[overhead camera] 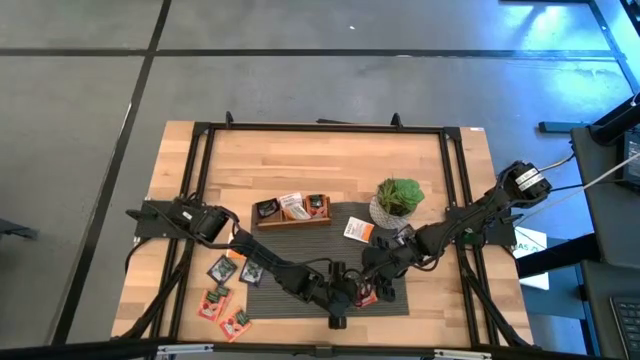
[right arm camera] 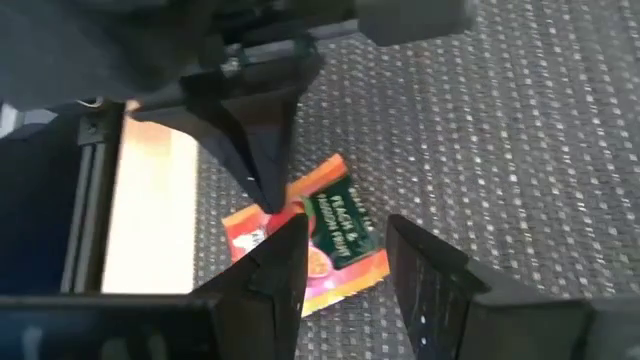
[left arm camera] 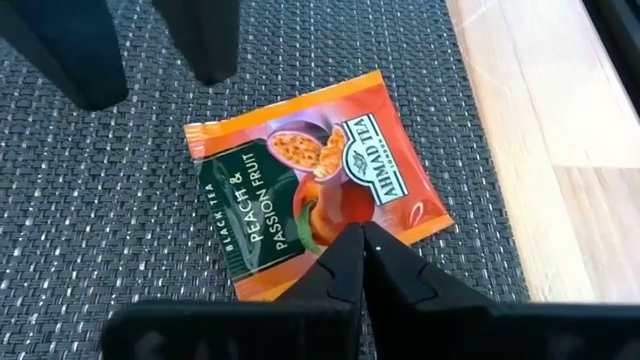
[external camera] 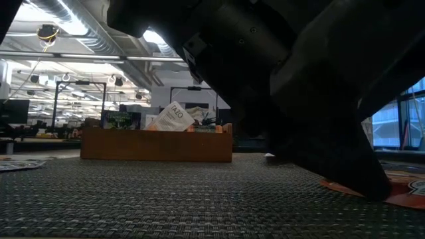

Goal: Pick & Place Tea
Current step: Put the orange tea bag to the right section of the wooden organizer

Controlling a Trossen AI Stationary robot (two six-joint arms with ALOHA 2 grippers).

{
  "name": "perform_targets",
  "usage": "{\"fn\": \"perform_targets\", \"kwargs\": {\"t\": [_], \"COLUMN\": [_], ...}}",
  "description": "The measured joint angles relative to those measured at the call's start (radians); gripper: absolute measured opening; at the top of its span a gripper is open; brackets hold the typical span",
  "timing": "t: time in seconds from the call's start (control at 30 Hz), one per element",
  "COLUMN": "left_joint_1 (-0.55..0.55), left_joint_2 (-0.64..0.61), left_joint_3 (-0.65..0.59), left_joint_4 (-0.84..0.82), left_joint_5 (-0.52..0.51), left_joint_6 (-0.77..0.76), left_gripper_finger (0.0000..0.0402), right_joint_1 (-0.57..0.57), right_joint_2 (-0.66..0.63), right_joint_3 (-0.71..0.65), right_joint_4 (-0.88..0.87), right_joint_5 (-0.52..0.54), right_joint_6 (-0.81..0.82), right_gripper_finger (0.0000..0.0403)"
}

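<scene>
An orange-red tea sachet [left arm camera: 300, 180] printed "Peach & Passion Fruit" lies flat on the dark woven mat [left arm camera: 120, 200], near the table's front middle [overhead camera: 366, 294]. My left gripper [left arm camera: 360, 245] is shut, its tips down on the sachet. My right gripper [right arm camera: 348, 228] is open and hovers close over the same sachet [right arm camera: 330, 235] without touching it. Its two fingers [left arm camera: 90, 50] stand just past the sachet's far side in the left wrist view. In the low view a dark gripper fills the picture, its tip down at the sachet [external camera: 405, 189]. My left gripper presses its shut fingertips [right arm camera: 265, 185] down on the sachet close to one edge [left arm camera: 320, 228], about midway along it. The fingers slant down from the table's left side. The sachet stays flat on the mat.
A long wooden tray [overhead camera: 293, 210] with several sachets stands at the mat's far edge, a small potted plant [overhead camera: 398, 198] to its right. A white-and-orange sachet [overhead camera: 358, 230] lies by the plant. Several more sachets [overhead camera: 225, 295] lie at front left. Black frame rails [overhead camera: 195, 200] run along the table's sides.
</scene>
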Motion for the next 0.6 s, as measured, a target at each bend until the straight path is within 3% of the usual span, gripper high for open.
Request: {"fn": "perform_targets", "kwargs": {"t": [0.2,0.47,0.6], "left_joint_1": [-0.001,-0.001,-0.001], "left_joint_2": [0.001,0.002,0.002], "left_joint_3": [-0.001,-0.002,-0.002], "left_joint_4": [0.000,0.000,0.001], "left_joint_5": [0.000,0.000,0.000], "left_joint_6": [0.000,0.000,0.000], "left_gripper_finger": [0.0003,0.0003,0.0003], "right_joint_1": [0.000,-0.001,-0.001], "right_joint_2": [0.000,0.000,0.000], "right_joint_3": [0.000,0.000,0.000], "right_joint_4": [-0.008,-0.046,-0.056], "right_joint_5": [-0.003,0.010,0.016], "right_joint_6": [0.012,0.111,0.230], "right_gripper_finger": [0.0156,0.0258,0.0279]}}
